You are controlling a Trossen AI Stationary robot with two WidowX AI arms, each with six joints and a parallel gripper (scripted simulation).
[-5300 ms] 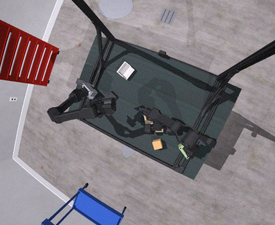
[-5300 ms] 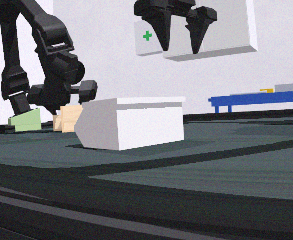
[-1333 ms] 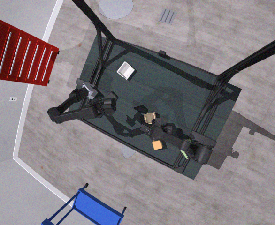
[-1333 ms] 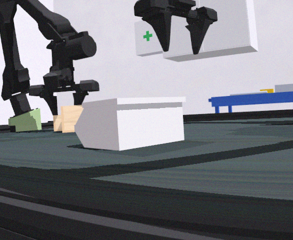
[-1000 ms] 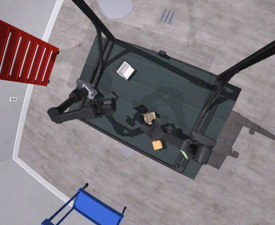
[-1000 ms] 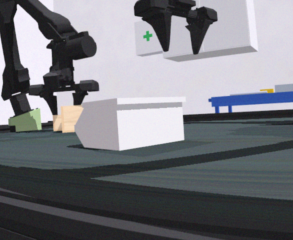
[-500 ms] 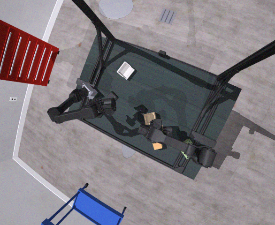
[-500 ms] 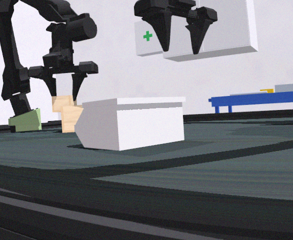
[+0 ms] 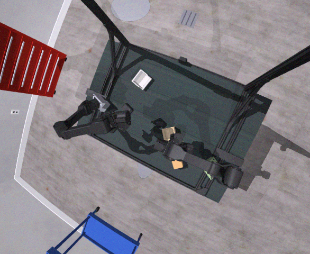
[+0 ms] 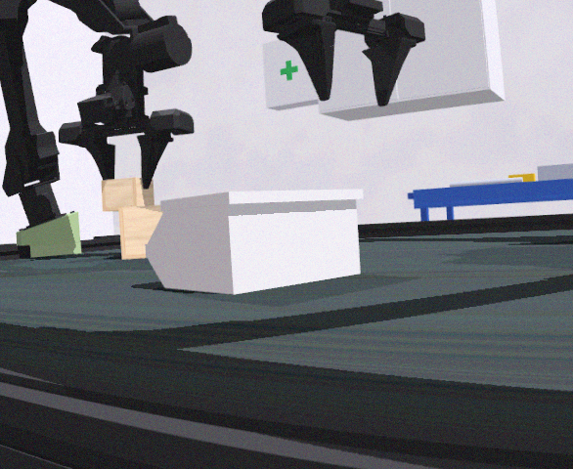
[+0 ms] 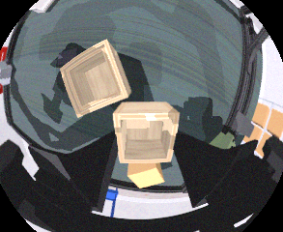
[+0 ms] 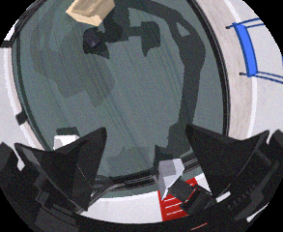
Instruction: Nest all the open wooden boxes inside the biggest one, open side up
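My left gripper (image 10: 126,183) (image 11: 145,133) is shut on a small pale wooden box (image 10: 118,194) (image 11: 147,112), open side up, held above the table. The large wooden box (image 9: 165,134) (image 10: 134,236) (image 11: 120,72) (image 12: 94,11) stands open side up close beside and below it. Further rim lines show inside the large box; they look like a nested box. A small orange-tan block (image 9: 177,164) (image 11: 147,176) sits near the table's edge; whether it is hollow underneath is hidden. My right gripper (image 10: 353,101) (image 12: 147,130) is open and empty, high above the table.
A white open container (image 9: 144,82) (image 10: 294,242) stands at the far side of the table. A green object (image 9: 208,174) (image 10: 49,236) (image 11: 223,141) is by the left arm's base. A grey-white object (image 9: 101,103) (image 12: 170,174) is by the right arm. Dark frame posts rise at both table ends.
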